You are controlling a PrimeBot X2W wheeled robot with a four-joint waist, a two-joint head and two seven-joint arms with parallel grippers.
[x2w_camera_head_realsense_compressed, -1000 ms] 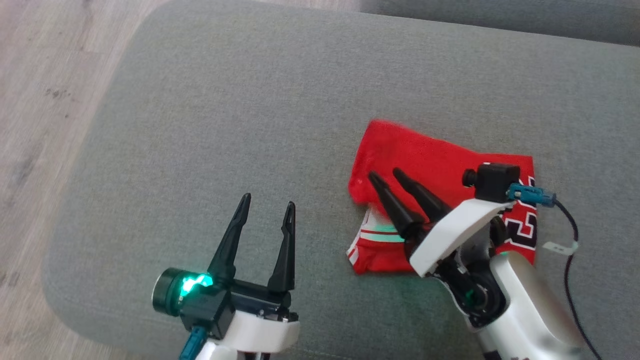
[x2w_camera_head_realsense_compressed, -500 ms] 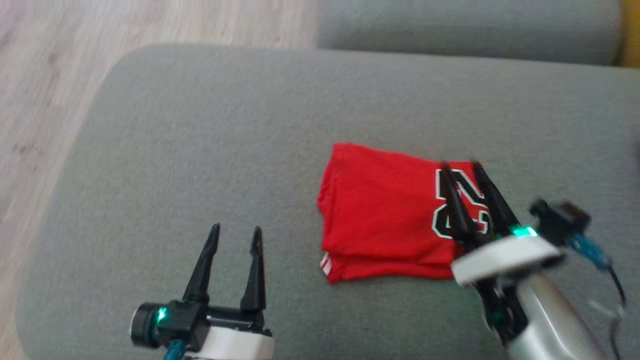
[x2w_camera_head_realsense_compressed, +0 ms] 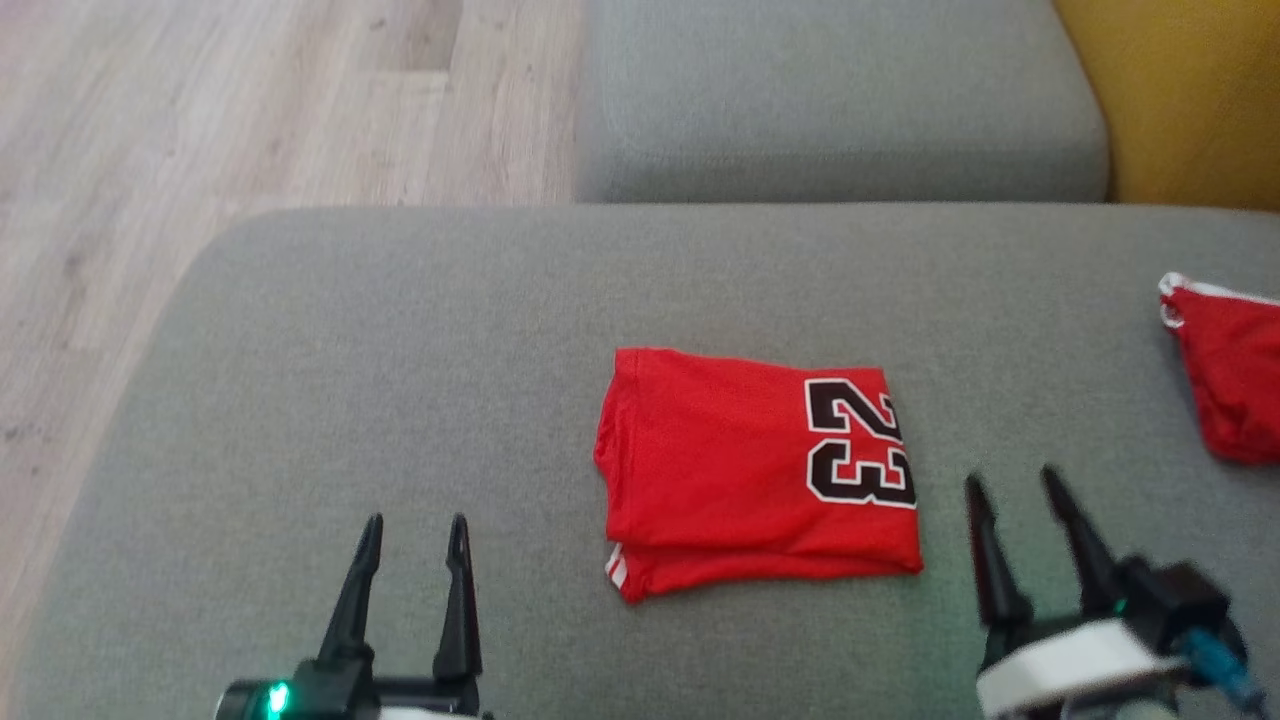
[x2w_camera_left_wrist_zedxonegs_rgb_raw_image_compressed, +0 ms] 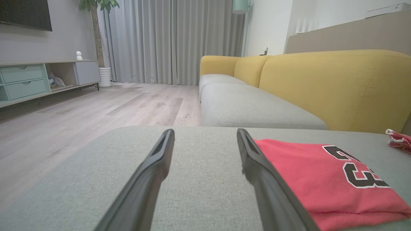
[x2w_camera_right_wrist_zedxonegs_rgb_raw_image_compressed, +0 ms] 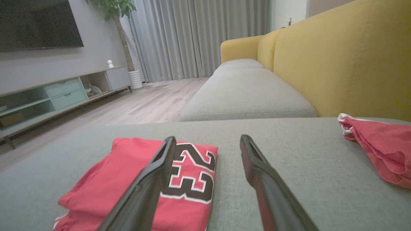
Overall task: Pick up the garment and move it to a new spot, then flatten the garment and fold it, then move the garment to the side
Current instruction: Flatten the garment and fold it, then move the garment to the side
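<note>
Left gripper (x2w_camera_head_realsense_compressed: pixel 415 522) and right gripper (x2w_camera_head_realsense_compressed: pixel 1010 478), nearest and cut off by the lower edge: fingers spread wide, holding nothing. Between and just beyond them, touching neither, the red garment (x2w_camera_head_realsense_compressed: pixel 740 470) lies folded on the grey cushion (x2w_camera_head_realsense_compressed: pixel 350 330), number 23 uppermost. Its lower layers show only as a striped corner. Farther right, a second red cloth (x2w_camera_head_realsense_compressed: pixel 1230 390) is cut by the frame edge. Beyond, a yellow backrest (x2w_camera_head_realsense_compressed: pixel 1180 90).

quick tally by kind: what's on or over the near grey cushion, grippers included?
folded red jersey, number 23: 1
bunched red garment, far right: 1
grippers, both open: 2 (left gripper, right gripper)
Total: 4
</note>
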